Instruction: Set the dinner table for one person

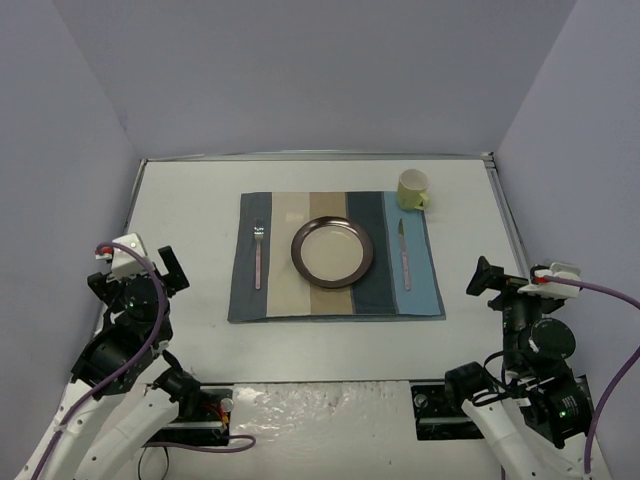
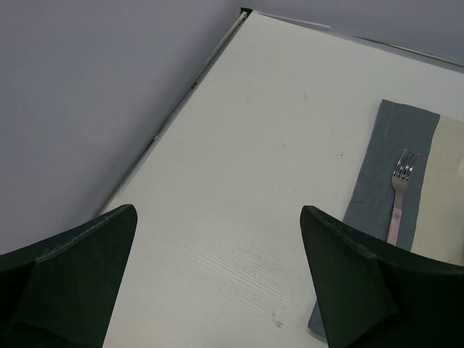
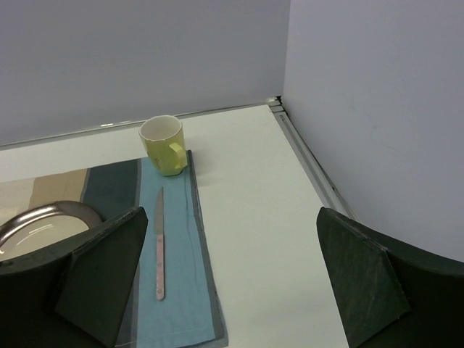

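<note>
Tabletop [image 1: 190,200] is seen white and flat, walled by lavender-grey panels, filling the space ahead of both arm bases. A striped mat [image 1: 420,295] is laid near its centre, squared to the edges. A plate [image 1: 332,250] is set mid-mat, the fork [image 1: 258,255] is laid on the left stripe with tines pointing away, and the knife [image 1: 405,256] is laid on the right stripe, also pointing away — the usual one-person layout, each piece parallel to the mat's sides. A yellow mug [image 1: 413,188] is stood upright at the mat's far right corner, just beyond the knife tip, partly over the mat edge; it is judged to be put there for right-hand reach.

Left tool [image 2: 217,214] is held wide open with nothing in it, over bare tabletop left of the mat and well apart from the fork. Right tool [image 3: 232,214] is likewise spread wide and empty, near the mat's right edge, touching nothing.

Setting is judged complete — both arms appear parked at the near corners so the layout is left undisturbed and unobstructed.
</note>
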### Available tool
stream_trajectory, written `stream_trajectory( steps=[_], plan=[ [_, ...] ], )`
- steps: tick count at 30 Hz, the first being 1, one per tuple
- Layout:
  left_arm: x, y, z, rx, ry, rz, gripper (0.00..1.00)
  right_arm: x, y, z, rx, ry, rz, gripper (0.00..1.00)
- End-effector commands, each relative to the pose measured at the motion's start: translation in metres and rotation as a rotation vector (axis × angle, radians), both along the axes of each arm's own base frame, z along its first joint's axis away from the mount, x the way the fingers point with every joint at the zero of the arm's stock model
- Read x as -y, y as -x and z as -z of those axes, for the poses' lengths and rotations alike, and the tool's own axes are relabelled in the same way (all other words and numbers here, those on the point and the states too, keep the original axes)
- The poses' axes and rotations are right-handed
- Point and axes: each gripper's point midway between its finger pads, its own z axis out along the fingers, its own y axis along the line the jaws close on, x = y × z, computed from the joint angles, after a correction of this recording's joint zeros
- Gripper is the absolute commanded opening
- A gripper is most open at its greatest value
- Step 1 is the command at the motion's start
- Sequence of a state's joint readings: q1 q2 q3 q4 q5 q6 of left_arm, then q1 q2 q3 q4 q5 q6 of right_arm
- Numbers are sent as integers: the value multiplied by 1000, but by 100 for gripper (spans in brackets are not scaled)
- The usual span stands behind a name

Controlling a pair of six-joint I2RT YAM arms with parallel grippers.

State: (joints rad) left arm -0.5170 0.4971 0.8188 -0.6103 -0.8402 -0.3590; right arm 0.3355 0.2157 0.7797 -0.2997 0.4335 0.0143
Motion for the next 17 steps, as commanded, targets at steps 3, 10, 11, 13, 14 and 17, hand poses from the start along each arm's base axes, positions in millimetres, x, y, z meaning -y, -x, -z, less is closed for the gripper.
stream_trajectory(
  steps=[3,10,11,13,14,17],
  plan=[
    [-2,-12,-7,37,23,-36,94,7,-5,-21,91,-58,61,100],
    [-1,-20,-2,13,37,-26,97,5,-5,-18,92,-66,50,100],
    [-1,-20,-1,10,39,-24,97,5,-6,-18,91,-64,48,100],
    [-2,-21,-1,7,42,-25,97,4,-6,-17,89,-59,44,100],
    [-2,-21,0,5,43,-23,97,4,-6,-17,87,-56,43,100],
    [-2,-21,1,3,45,-22,97,2,-7,-18,89,-52,28,100]
  ],
)
